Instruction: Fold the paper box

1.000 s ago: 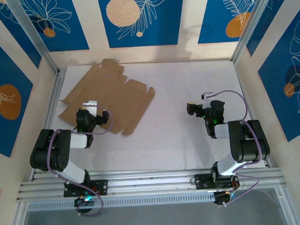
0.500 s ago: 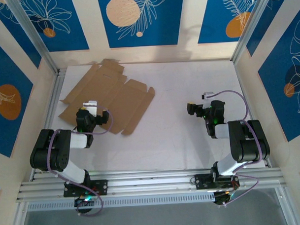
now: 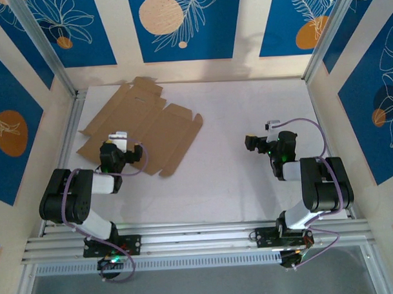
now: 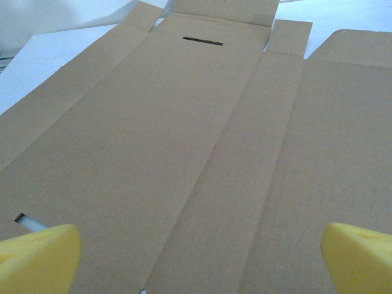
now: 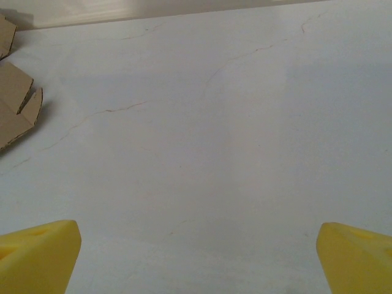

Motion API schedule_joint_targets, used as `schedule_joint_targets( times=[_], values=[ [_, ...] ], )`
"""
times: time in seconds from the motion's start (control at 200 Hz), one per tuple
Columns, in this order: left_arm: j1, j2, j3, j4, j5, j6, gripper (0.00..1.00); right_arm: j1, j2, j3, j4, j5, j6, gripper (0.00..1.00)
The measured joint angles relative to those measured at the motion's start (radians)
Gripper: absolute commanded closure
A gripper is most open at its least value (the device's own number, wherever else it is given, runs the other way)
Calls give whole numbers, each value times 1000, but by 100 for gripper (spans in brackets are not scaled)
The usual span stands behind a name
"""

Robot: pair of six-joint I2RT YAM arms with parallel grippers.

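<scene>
Across a white table (image 3: pixel 230 178), seen from above, the paper box (image 3: pixel 141 126) lies toward ten o'clock as a flat, unfolded brown cardboard sheet with its flaps spread. At the sheet's six o'clock edge, the left end effector (image 3: pixel 114 145) hovers over the cardboard, yellow fingertips (image 4: pixel 37 257) wide apart and holding nothing. Toward three o'clock, well apart from the sheet, the right end effector (image 3: pixel 251 143) is also spread wide and empty. A narrow slot (image 4: pixel 202 41) cuts the sheet's far panel.
</scene>
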Motion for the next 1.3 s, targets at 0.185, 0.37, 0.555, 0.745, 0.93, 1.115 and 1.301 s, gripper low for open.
schedule_joint_targets(
  times=[0.185, 0.37, 0.555, 0.745, 0.93, 1.115, 1.301],
  values=[
    [-6, -75, 2, -85, -11, 3, 0, 7, -106, 21, -151, 1, 6, 1],
    [-141, -386, 78, -262, -71, 42, 0, 217, -406, 249, -383, 97, -42, 1],
    [-402, -581, 340, -556, -122, -41, 0, 499, -428, 612, -630, 174, -25, 1],
    [-531, -599, 601, -1006, -113, -277, 0, 555, -311, 964, -1004, 63, 181, 5],
    [-484, -640, 459, -1263, -104, -555, 0, 482, -88, 1079, -1140, -113, 315, 13],
    [-477, -607, 352, -1359, -30, -653, 3, 554, 293, 1274, -1289, -219, 398, 83],
    [-457, -531, 338, -1348, 9, -696, 5, 555, 655, 1555, -1415, -275, 462, 100]
  ],
)
